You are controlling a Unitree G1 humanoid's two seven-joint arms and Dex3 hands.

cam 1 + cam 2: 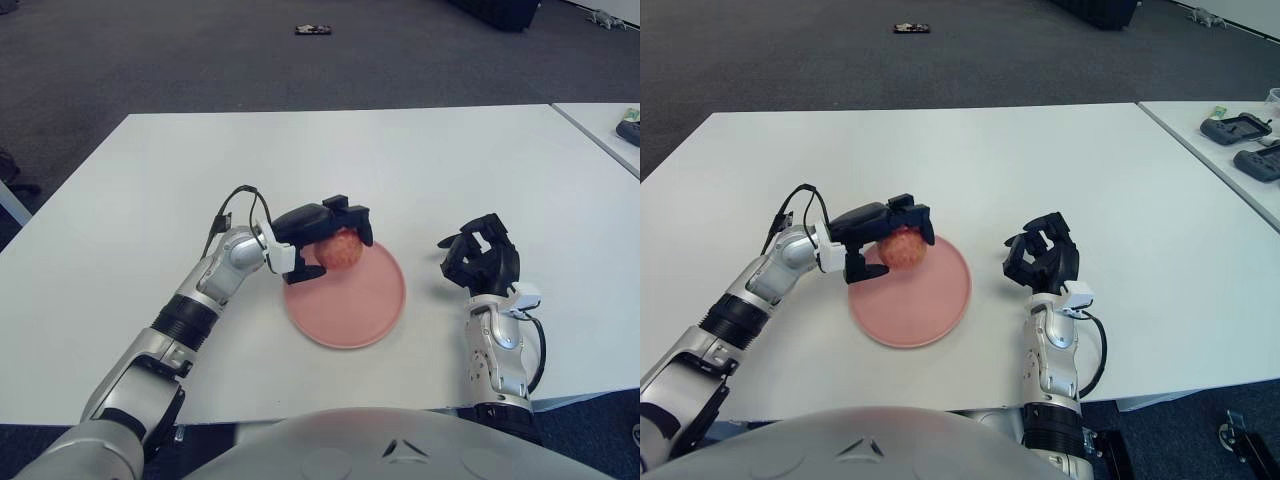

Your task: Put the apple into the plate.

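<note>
Left hand point(322, 235) is closed around the apple point(340, 249), black fingers wrapped over its top and far side. The apple sits over the upper-left part of the pink plate point(360, 310); can't tell whether it touches the plate surface or hangs just above it. The plate lies flat on the white table point(400, 160), near the front edge, between the two arms.

Right hand point(1041, 252) is just right of the plate, apart from it, fingers curled loosely inward and holding nothing. Forearm stands roughly upright under it.

A second table point(1240, 170) at far right carries two dark handheld devices point(1237, 128); any markings on them are too small to read. A small dark object point(313, 30) lies on the grey carpet beyond the table. No legible writing or brand anywhere.
</note>
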